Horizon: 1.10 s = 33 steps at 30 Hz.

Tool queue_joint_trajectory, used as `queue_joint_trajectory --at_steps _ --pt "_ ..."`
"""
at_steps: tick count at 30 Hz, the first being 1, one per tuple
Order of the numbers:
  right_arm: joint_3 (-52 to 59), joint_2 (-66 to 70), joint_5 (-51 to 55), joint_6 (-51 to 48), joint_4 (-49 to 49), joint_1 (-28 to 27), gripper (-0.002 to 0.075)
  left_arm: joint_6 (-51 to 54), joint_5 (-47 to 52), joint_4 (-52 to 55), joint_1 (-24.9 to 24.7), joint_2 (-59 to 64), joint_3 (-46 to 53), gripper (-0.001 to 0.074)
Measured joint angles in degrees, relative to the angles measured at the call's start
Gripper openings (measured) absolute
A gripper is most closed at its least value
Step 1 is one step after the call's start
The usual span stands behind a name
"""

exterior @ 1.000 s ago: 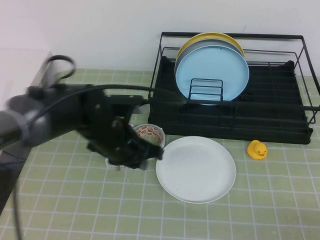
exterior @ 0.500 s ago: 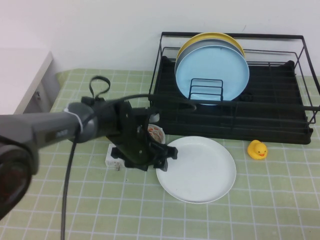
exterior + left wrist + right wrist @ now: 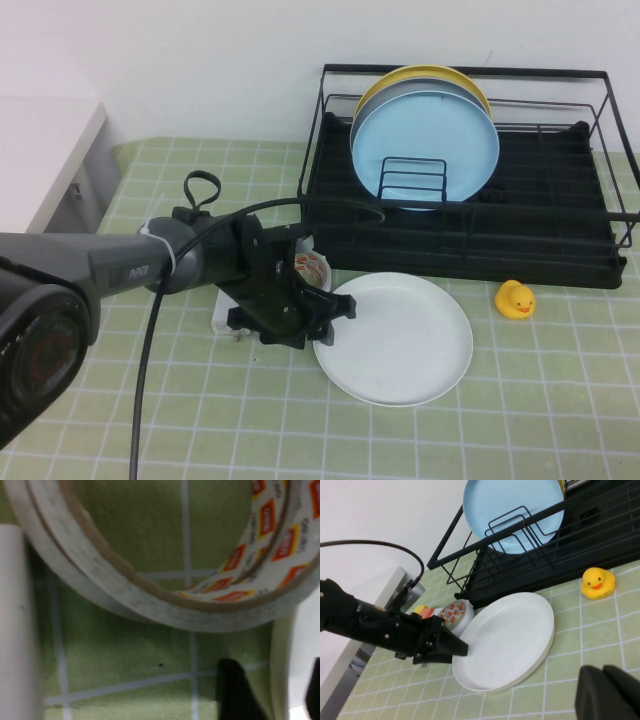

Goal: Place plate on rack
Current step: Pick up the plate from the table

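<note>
1. The plate (image 3: 393, 338) lies flat on the mat just in front of the rack (image 3: 465, 215), not yet lifted.
2. The left gripper (image 3: 338, 309) is held at the plate's rim on the side away from the duck (image 3: 514, 299), fingers apart around that rim, nothing gripped.
3. A thin rim could slip; the tape roll (image 3: 308, 266) just beside could be knocked.
4. The right gripper (image 3: 609, 691) is seen in its wrist view only, fingers together, empty.

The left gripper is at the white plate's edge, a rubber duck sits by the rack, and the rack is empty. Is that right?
Not quite: the rack is not empty. The high view shows a blue plate and a yellow plate standing in it. The rest holds: the left gripper is at the white plate's edge, the duck by the rack.
</note>
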Motion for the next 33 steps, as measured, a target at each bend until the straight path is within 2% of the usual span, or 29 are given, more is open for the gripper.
queue_joint_trajectory --at_steps 2,5,8,16,20,26,29,31,33 --pt "0.0 0.0 0.0 0.0 0.0 0.0 0.0 0.0 0.0 0.4 0.1 0.1 0.0 0.0253" --pt "0.0 0.0 0.0 0.0 0.0 0.0 0.0 1.6 -0.3 0.6 0.2 0.3 0.0 0.0102" --pt "0.0 0.0 0.0 0.0 0.0 0.0 0.0 2.7 -0.4 0.1 0.2 0.5 0.0 0.0032" --pt "0.0 0.0 0.0 0.0 0.0 0.0 0.0 2.8 2.5 -0.3 0.1 0.2 -0.6 0.0008" --pt "0.0 0.0 0.0 0.0 0.3 0.0 0.0 6.3 5.0 -4.4 0.5 -1.5 -0.6 0.0004" --pt "-0.2 1.5 0.3 2.3 4.3 0.0 0.0 21.6 9.0 -20.3 3.1 -6.0 -0.6 0.0004" --pt "-4.0 6.4 2.2 2.3 4.5 0.0 0.0006 29.3 9.7 -27.5 3.8 -8.8 0.3 0.0004" --pt "-8.8 11.8 4.3 0.5 4.5 0.0 0.0042 34.2 9.2 -31.8 3.7 -11.6 2.0 0.0004" --pt "-14.3 18.5 6.7 -2.2 4.4 0.0 0.0115 39.6 8.9 -37.0 3.7 -15.2 4.4 0.0004"
